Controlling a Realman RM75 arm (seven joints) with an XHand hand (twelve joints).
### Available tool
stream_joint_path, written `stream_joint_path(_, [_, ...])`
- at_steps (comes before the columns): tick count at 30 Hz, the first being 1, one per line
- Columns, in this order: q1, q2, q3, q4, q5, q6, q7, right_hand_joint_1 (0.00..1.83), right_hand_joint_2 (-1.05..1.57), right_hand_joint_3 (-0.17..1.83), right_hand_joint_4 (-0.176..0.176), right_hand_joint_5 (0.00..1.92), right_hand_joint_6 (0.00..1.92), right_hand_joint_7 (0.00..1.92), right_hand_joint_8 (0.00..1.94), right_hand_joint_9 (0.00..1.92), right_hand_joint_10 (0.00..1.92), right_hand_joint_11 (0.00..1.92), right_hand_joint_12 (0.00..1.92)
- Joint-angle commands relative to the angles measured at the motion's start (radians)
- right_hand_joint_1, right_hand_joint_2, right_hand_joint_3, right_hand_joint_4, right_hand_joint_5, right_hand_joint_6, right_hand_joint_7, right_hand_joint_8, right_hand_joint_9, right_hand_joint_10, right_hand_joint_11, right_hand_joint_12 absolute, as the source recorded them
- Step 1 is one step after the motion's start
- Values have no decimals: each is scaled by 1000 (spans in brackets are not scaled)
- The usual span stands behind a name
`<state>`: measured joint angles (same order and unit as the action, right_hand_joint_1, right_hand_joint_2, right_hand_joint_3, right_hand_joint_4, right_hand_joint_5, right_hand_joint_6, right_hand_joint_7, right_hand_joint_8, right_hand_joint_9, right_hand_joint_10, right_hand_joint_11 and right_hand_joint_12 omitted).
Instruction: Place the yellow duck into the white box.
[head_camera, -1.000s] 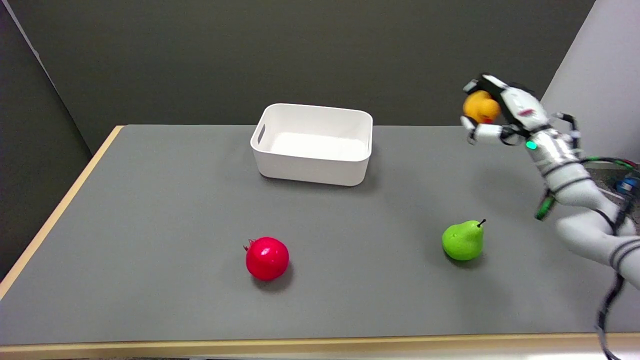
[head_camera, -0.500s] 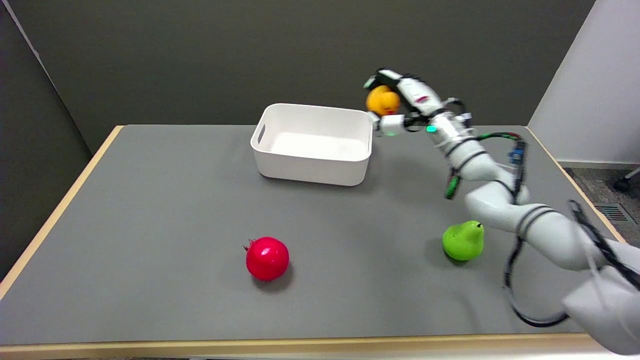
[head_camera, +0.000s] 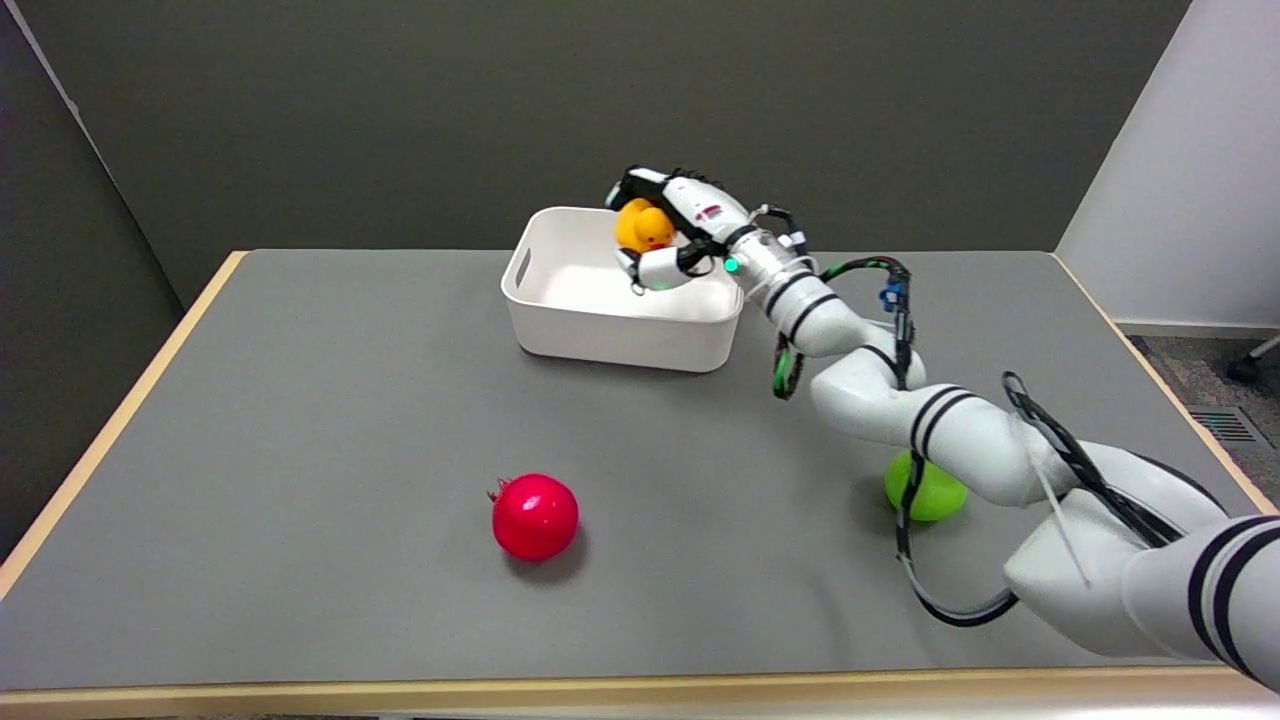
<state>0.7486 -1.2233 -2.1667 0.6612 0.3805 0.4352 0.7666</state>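
Observation:
The yellow duck (head_camera: 643, 228) is held in the air by my right hand (head_camera: 672, 228), whose fingers wrap over its top and under it. Hand and duck hang above the right half of the white box (head_camera: 560, 330), which stands open-topped at the far middle of the grey table. The box's inside looks bare. My right arm stretches in from the lower right across the table.
A red pomegranate (head_camera: 534, 516) lies near the table's front middle. A green pear (head_camera: 925, 490) sits to the right, partly hidden behind my arm. The table's wooden edge (head_camera: 110, 430) runs along the left and front.
My right hand has carried the duck leftward from beyond the box's right rim to above the box, and slightly lower. The arm now covers part of the pear.

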Motion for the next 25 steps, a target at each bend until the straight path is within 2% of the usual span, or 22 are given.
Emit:
stream_joint_path(1, [60,-92,-4,-14,7,-108,-113,524,624,929,92,120,345,172,261,113,515,92,1173])
stream_joint_path(3, [44,-82,27,2,26,-107,-107,573,563,1000,79,64,314,87,110,43,313,58,899])
stream_joint_path(6, [4,-58,75,33,132,-84,-106,421,533,946,81,11,250,-1,89,-1,167,-1,768])
stream_joint_path(10, [-94,22,128,137,299,14,-113,386,532,935,73,20,158,-1,-1,-1,14,-1,569])
stream_joint_path(14, [-180,92,210,235,422,121,-106,368,524,911,70,14,145,-1,-1,-1,-1,-1,439])
stream_joint_path(16, [-239,134,262,283,518,198,-105,352,551,914,55,18,140,-1,-1,-1,-1,-1,339])
stream_joint_path(18, [-311,187,310,340,644,271,-105,351,555,916,53,20,147,-1,0,-1,-1,-1,323])
stream_joint_path(20, [-366,231,332,383,723,327,-100,320,641,815,39,39,256,-1,108,-1,2,-1,313])
stream_joint_path(21, [-404,259,342,406,785,364,-83,312,644,826,37,43,284,-1,139,-1,4,-1,310])
stream_joint_path(22, [-430,278,345,423,824,388,-64,308,618,882,38,44,294,-1,154,-1,8,-1,309])
stream_joint_path(25, [-510,330,359,463,890,481,58,278,649,871,25,85,329,21,202,-1,71,-1,302])
